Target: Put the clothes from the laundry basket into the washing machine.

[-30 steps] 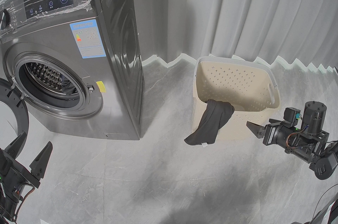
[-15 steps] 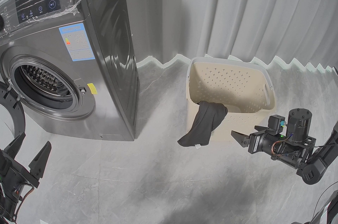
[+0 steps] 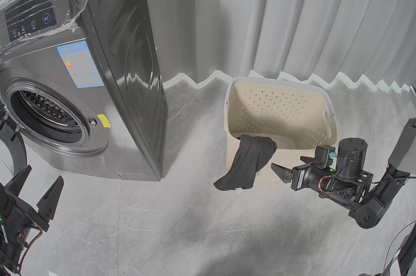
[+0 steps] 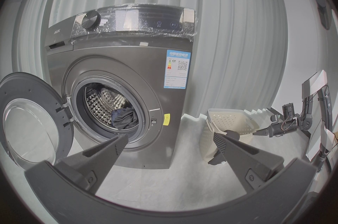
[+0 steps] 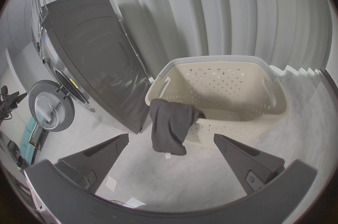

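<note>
A dark grey garment (image 3: pixel 245 162) is draped over the rim of the laundry basket (image 3: pixel 277 82), hanging outside. The right gripper (image 3: pixel 288 165) is held wide open near it, empty.

The grey tiled floor (image 3: pixel 195 212) carries the washer (image 3: pixel 121 86) on the left and the basket (image 3: pixel 277 82) well apart to its right. A dark garment (image 3: pixel 245 160) hangs over the basket's rim, reaching down to the floor. The curtain (image 3: pixel 281 8) hem meets the floor behind. Two paper scraps (image 5: pixel 111 183) lie nearer.
</note>
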